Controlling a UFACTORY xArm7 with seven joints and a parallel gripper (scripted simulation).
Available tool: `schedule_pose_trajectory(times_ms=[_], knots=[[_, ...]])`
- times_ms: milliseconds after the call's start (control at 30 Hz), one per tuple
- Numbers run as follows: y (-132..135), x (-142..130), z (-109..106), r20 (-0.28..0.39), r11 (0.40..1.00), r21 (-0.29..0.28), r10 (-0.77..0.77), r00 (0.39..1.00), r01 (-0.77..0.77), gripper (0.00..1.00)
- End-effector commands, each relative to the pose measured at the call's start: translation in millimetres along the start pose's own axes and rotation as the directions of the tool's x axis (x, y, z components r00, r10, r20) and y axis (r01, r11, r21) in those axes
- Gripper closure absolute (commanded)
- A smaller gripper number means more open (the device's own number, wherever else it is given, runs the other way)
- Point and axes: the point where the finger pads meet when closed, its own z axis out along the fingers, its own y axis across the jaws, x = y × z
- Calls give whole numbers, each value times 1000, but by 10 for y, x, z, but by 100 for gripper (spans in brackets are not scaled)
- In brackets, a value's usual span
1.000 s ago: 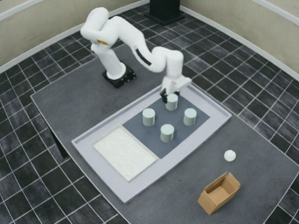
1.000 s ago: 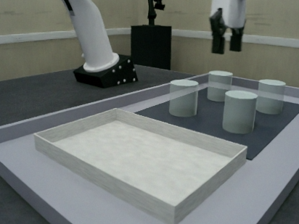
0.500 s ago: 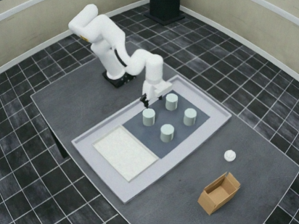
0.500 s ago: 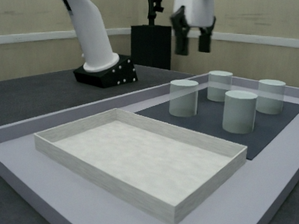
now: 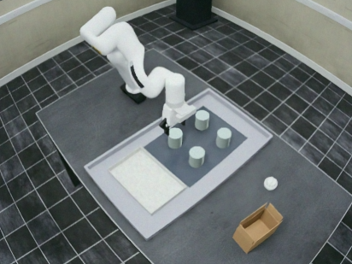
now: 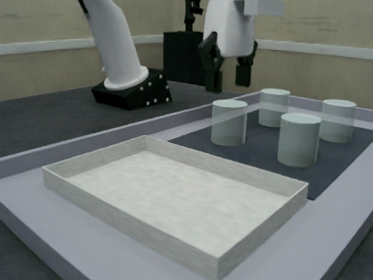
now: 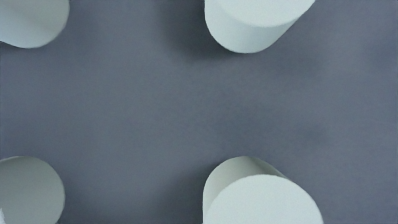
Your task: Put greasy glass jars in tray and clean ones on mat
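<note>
Black two-finger gripper (image 6: 228, 77) spread wide, holding nothing, above four pale glass jars (image 6: 229, 121) upright on dark grey mat (image 6: 258, 150); white tray (image 6: 264, 182) alongside.

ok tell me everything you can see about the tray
The tray is a shallow, pale grey-white rectangle with low upright walls and a flat, faintly mottled floor; what it is made of is hard to tell. Nothing lies in it. It sits flat on the light grey raised platform, beside the dark drying mat without overlapping it. None of the four jars touches it, and the open hand hangs well away, over the mat.
</note>
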Motion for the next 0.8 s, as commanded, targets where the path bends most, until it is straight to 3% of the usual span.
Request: schedule_pose_trajectory(times_ms=[0, 267, 767], knots=[[2, 45, 81, -10, 1000, -2, 1, 1000, -1, 0], [2, 45, 81, -10, 1000, -2, 1, 1000, -1, 0], [2, 48, 361, -10, 1000, -2, 1, 1000, -1, 0]])
